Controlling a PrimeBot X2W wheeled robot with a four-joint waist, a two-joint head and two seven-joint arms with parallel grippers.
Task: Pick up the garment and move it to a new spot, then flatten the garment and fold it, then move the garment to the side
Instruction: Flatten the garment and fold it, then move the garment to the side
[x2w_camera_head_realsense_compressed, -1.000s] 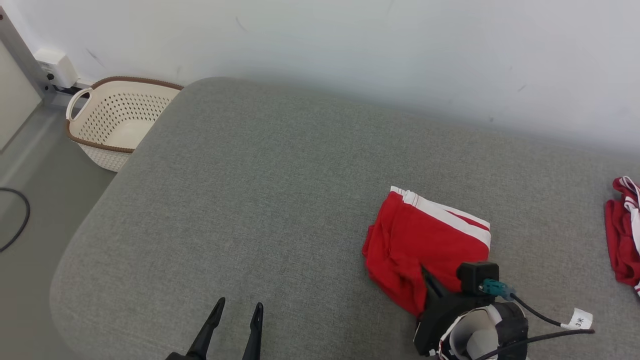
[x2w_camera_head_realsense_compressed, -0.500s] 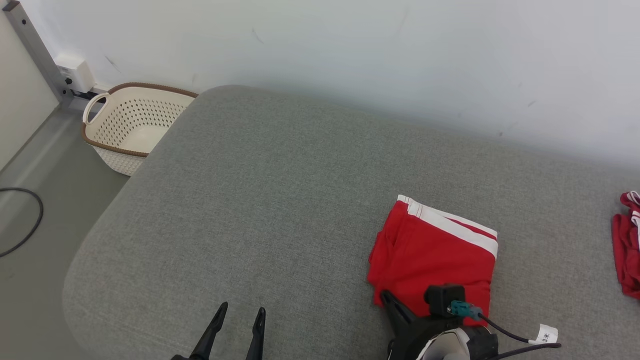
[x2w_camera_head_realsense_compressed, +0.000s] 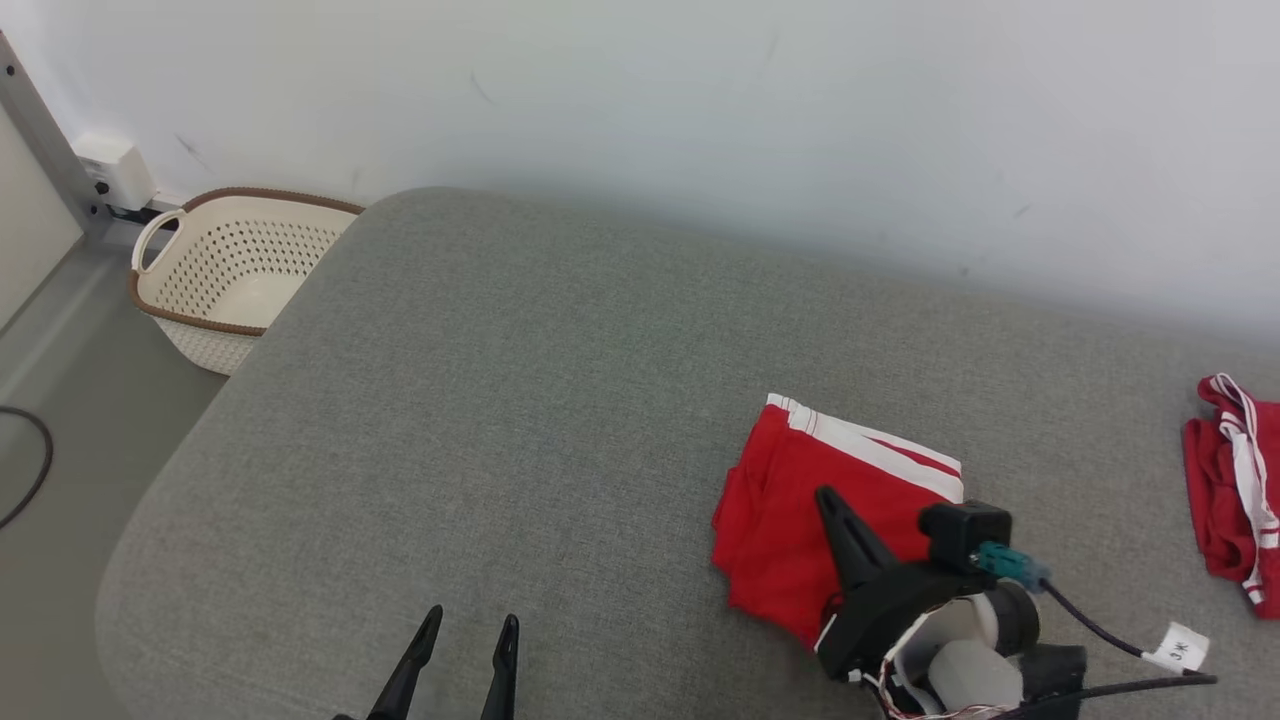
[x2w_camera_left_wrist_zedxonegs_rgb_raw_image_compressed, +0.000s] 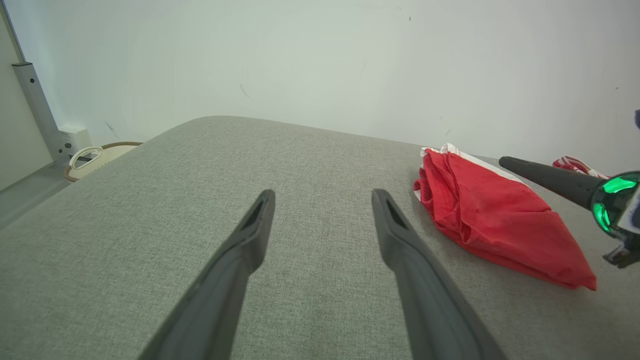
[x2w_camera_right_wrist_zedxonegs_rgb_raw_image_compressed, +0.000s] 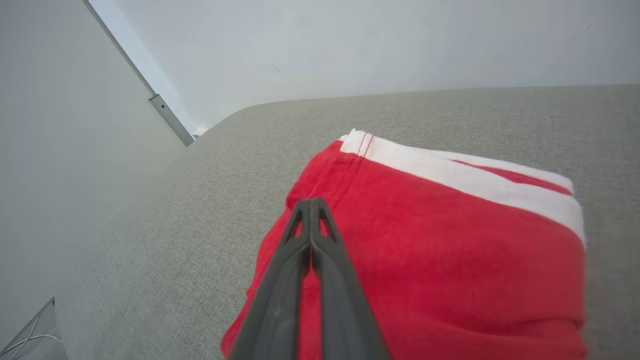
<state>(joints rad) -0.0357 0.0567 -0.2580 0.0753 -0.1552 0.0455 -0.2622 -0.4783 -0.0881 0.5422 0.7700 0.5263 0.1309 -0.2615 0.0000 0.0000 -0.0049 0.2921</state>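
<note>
The garment (x2w_camera_head_realsense_compressed: 790, 510), red with a white striped band, lies folded on the grey padded table (x2w_camera_head_realsense_compressed: 520, 400). It also appears in the left wrist view (x2w_camera_left_wrist_zedxonegs_rgb_raw_image_compressed: 490, 220) and the right wrist view (x2w_camera_right_wrist_zedxonegs_rgb_raw_image_compressed: 450, 240). My right gripper (x2w_camera_head_realsense_compressed: 828, 497) hovers over the garment's near part, its two fingers pressed together with nothing between them (x2w_camera_right_wrist_zedxonegs_rgb_raw_image_compressed: 311, 202). My left gripper (x2w_camera_head_realsense_compressed: 470, 625) stands open near the table's front edge, well left of the garment, with a wide empty gap (x2w_camera_left_wrist_zedxonegs_rgb_raw_image_compressed: 322, 195).
A cream perforated basket (x2w_camera_head_realsense_compressed: 225, 265) stands on the floor beyond the table's far left corner. Another red and white cloth (x2w_camera_head_realsense_compressed: 1230, 490) lies at the table's right edge. A dark cable (x2w_camera_head_realsense_compressed: 30, 470) curls on the floor at left. A pale wall backs the table.
The head camera has swayed, shifting the whole picture. The right gripper has shifted over the folded garment, ending farther onto it. The left gripper stays open in the same place.
</note>
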